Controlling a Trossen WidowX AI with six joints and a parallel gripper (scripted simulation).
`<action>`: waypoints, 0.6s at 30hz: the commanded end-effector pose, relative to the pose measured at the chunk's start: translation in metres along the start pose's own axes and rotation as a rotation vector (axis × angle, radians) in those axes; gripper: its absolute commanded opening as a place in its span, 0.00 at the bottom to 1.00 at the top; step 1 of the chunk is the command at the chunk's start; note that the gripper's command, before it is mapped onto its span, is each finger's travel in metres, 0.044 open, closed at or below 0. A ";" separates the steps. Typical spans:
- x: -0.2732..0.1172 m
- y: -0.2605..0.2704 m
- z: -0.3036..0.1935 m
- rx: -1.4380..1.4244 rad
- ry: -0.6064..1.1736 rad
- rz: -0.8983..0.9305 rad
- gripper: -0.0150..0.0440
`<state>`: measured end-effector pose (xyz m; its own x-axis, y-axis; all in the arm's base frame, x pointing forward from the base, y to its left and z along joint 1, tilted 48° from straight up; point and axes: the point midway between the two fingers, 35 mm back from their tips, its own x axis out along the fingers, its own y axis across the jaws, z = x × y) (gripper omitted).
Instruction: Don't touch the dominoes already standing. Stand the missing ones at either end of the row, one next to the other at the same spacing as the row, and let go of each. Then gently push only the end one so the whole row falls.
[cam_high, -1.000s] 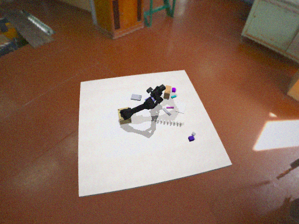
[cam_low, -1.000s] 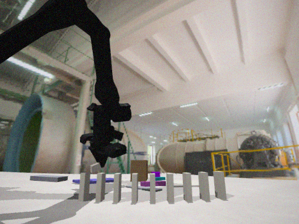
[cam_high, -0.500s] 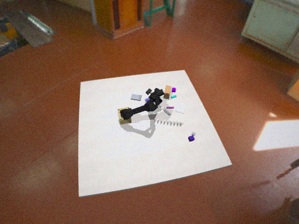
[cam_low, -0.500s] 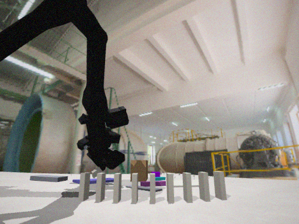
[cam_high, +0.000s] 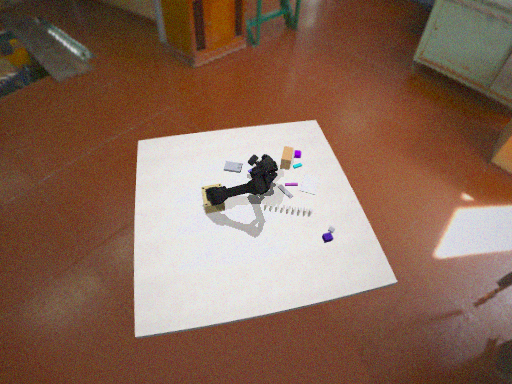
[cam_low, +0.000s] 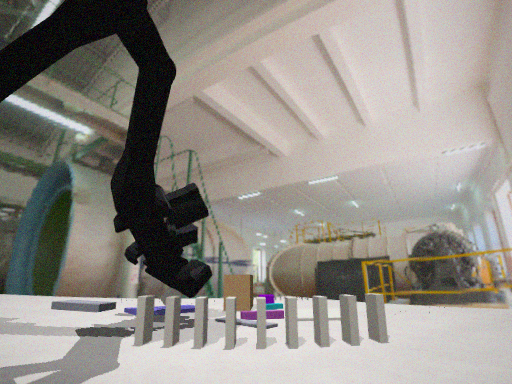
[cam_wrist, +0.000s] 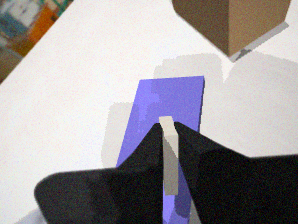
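Several pale grey dominoes stand upright in an evenly spaced row, seen side-on in the exterior view; a middle one (cam_low: 261, 322) and the two end ones, left (cam_low: 144, 321) and right (cam_low: 377, 318), are all upright. The row is small in the top view. My gripper (cam_wrist: 166, 128) is shut on a pale domino (cam_wrist: 171, 162), held between the fingertips above a blue slab. The arm is tilted and behind the row's left part in the exterior view, where the held domino is hidden.
A blue slab (cam_wrist: 172, 95) (cam_low: 165, 310) lies below the gripper. A tan block (cam_high: 286, 158) (cam_low: 238, 291) (cam_wrist: 227, 22) stands close by. A magenta bar (cam_high: 291, 184) (cam_low: 262, 315), cyan bar (cam_high: 298, 165) and grey slab (cam_high: 285, 191) lie behind the row. A purple cube (cam_high: 327, 237) lies beyond its far end.
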<state>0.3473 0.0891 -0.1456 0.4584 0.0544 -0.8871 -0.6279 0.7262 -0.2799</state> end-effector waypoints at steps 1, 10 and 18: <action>-0.006 -0.002 -0.002 -0.023 -0.066 -0.006 0.30; -0.023 -0.007 -0.002 -0.083 -0.220 -0.036 0.30; -0.045 -0.011 -0.002 -0.149 -0.350 -0.083 0.30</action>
<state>0.3360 0.0800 -0.1122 0.6552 0.2277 -0.7203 -0.6542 0.6478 -0.3903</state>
